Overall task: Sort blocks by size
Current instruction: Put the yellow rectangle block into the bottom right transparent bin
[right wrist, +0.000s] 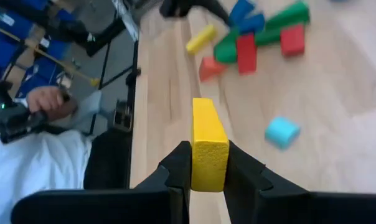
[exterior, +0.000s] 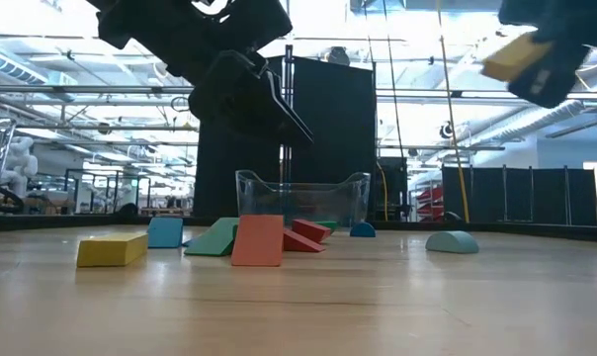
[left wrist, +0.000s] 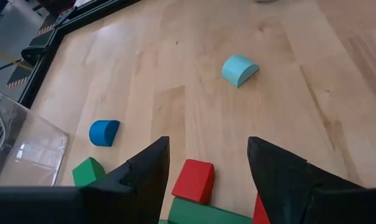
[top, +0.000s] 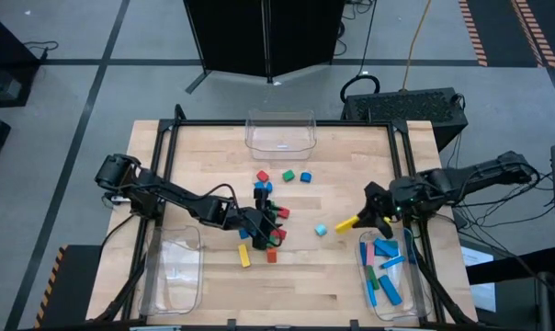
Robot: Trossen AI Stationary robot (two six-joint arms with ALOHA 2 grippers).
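Now right gripper raised, clamping yellow bar — left gripper agape over pile

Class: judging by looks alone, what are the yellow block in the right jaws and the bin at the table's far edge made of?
Yellow block: probably painted wood, with a matte, faintly grainy face and crisp edges. Far bin: clear plastic, see-through with glossy glints. The right gripper grips the block.

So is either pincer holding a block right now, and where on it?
The right pincer clamps a yellow bar at one end, by its long sides. The left pincer is open over the block pile, holding nothing.
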